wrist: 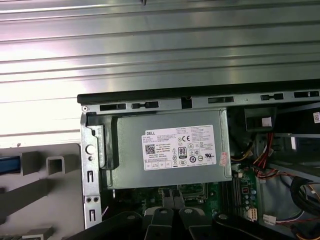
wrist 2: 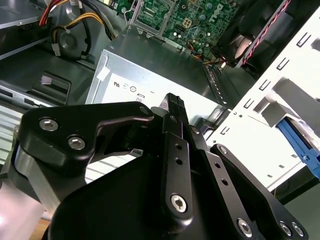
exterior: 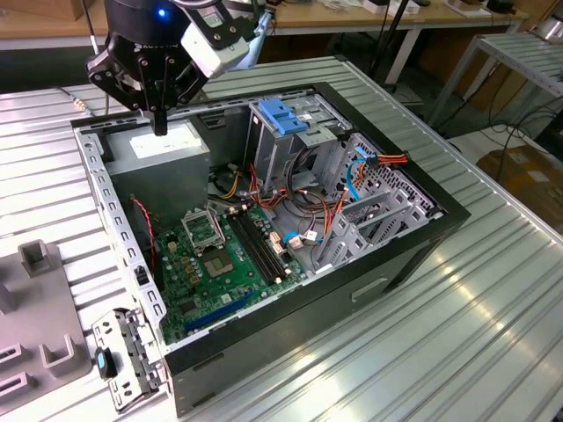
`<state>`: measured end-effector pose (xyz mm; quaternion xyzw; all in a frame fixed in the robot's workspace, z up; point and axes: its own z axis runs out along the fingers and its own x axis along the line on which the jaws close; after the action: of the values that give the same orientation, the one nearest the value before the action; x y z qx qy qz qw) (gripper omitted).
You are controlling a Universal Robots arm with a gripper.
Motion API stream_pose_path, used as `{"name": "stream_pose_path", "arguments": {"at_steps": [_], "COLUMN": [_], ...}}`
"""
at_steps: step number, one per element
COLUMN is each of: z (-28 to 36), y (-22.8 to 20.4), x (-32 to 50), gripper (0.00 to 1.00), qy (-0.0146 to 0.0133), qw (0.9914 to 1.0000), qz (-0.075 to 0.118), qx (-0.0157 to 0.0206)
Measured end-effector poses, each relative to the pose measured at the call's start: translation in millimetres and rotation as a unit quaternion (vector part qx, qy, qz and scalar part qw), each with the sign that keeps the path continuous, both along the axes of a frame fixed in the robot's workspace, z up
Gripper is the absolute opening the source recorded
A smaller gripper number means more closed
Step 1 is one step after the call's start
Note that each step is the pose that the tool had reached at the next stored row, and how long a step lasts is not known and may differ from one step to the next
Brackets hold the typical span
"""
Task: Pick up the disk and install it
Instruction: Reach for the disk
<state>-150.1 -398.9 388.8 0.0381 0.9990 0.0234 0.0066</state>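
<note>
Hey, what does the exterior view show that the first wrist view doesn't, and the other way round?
Exterior view: the gripper, jaws shut and empty, hanging above the power supply; the light-blue latch plate on the drive cage; the motherboard laid out in full. First wrist view: the power supply's label face-on, and a blue strip, too partial to tell whether it is the disk. Both: the power supply, the case rim, the grey fixture and the ribbed metal table.
</note>
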Motion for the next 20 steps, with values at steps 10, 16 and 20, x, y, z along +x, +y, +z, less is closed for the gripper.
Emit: {"name": "stream_pose_path", "arguments": {"at_steps": [10, 16, 20], "z": [-0.3, -0.5, -0.7], "y": [0.0, 0.0, 0.0], "x": [-9.8, -14.9, -17.5], "gripper": [0.11, 0.11, 0.11], "qy": [0.0003, 0.0006, 0.0009], "qw": [1.00000, 1.00000, 1.00000], "qz": [0.000, 0.000, 0.000], "qx": [0.0001, 0.0002, 0.0001]}}
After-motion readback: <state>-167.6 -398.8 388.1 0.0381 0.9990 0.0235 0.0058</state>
